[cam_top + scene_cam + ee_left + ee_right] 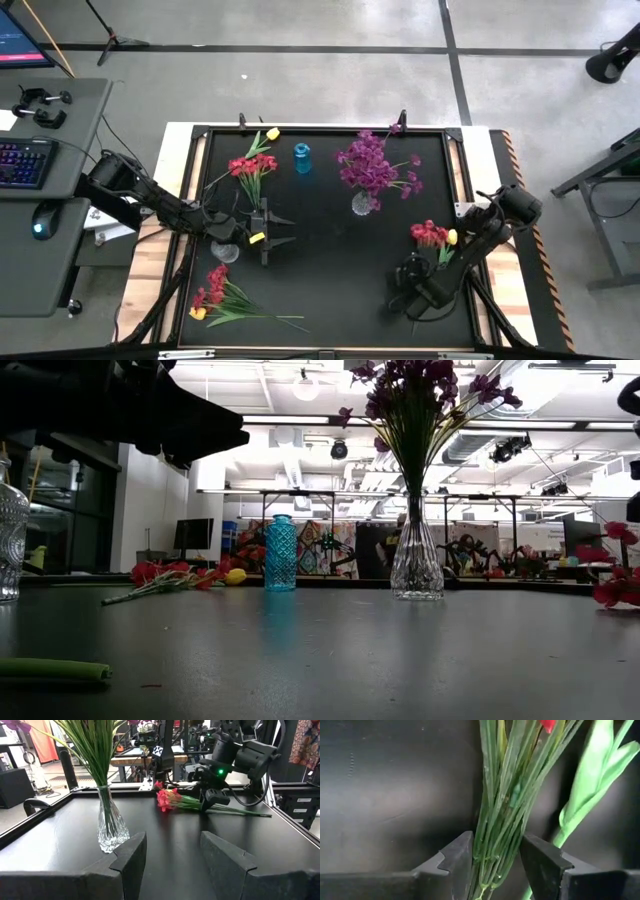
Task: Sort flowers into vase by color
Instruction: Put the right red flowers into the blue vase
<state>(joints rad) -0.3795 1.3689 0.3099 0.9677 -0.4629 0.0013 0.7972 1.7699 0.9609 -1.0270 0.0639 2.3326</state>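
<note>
A red-pink bunch (430,234) with a yellow bud (452,237) lies toward the table's right side. My right gripper (495,851) is shut around its green stems, just on the near side of the blooms (435,268). The purple flowers (372,165) stand in a clear vase (362,204) at the table's middle. An empty blue vase (302,157) stands upright on its base. Another red bunch (250,168) lies far left and a third (215,290) near left. My left gripper (283,230) is open, level, and points past the clear vase (110,827), toward my right arm. My right gripper pinches the red-pink bunch's bundle of several thin green stems (497,835) between its two fingers. One finger (456,854) stands on each side, lying across the stems and slanting down at the table. The blooms reach away from the gripper over the dark table top.
A small clear glass vase (225,252) stands beside my left arm. A broad green leaf (592,785) lies next to the held stems. The table has a raised rim (190,200). Open dark surface lies between the two grippers and along the near middle.
</note>
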